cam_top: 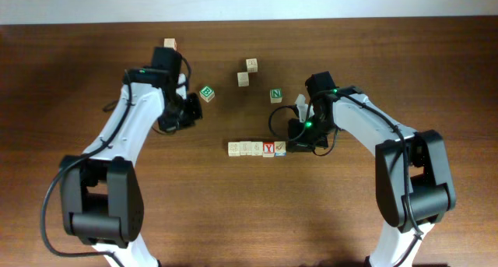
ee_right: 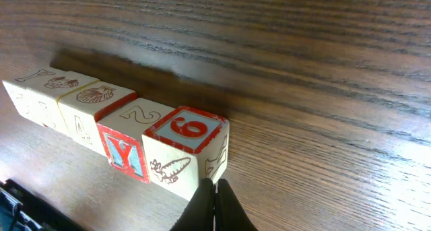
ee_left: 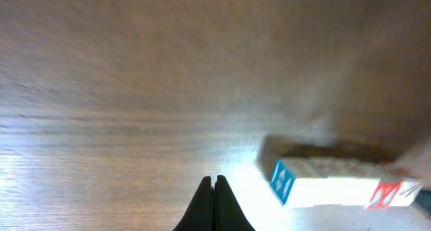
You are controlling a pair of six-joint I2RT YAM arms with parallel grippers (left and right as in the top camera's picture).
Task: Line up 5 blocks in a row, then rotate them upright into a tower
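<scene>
Five pale wooden blocks stand in a row near the table's middle. The red Y block is fourth from the left, and a block with blue markings ends the row on the right. In the right wrist view that end block shows a carrot on top and a red 6 on its side, next to the Y block. My right gripper is shut, its tips touching that end block's near corner. My left gripper is shut and empty, left of the row.
A green B cube lies just right of my left gripper. A green N cube sits behind the row. Two tan cubes lie further back, and another cube rests near the table's far edge.
</scene>
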